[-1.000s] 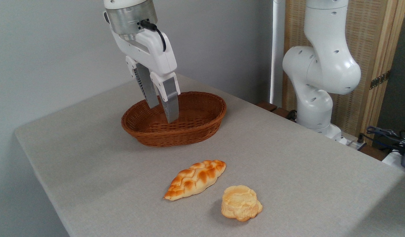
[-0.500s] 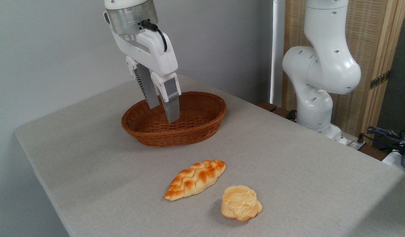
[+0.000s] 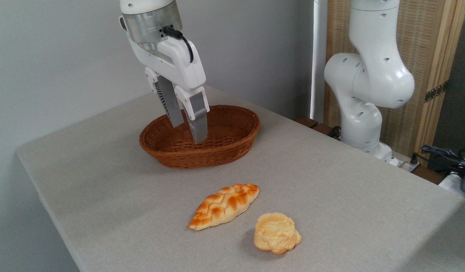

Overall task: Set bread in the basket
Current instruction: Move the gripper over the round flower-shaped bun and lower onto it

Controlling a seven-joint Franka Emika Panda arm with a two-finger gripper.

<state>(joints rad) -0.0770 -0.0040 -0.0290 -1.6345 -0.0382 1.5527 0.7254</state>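
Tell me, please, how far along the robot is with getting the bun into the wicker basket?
Nothing looks done yet: the round bun sits on the table beside the braided loaf, and the wicker basket holds no bread. In hand: the gripper hangs above the basket, its wide gap holding nothing. Left: reach the bun, grasp it, carry it over and release it.

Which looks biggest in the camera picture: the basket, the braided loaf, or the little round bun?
1. Basket, clearly biggest.
2. Braided loaf.
3. Round bun, smallest, though nearest the camera.
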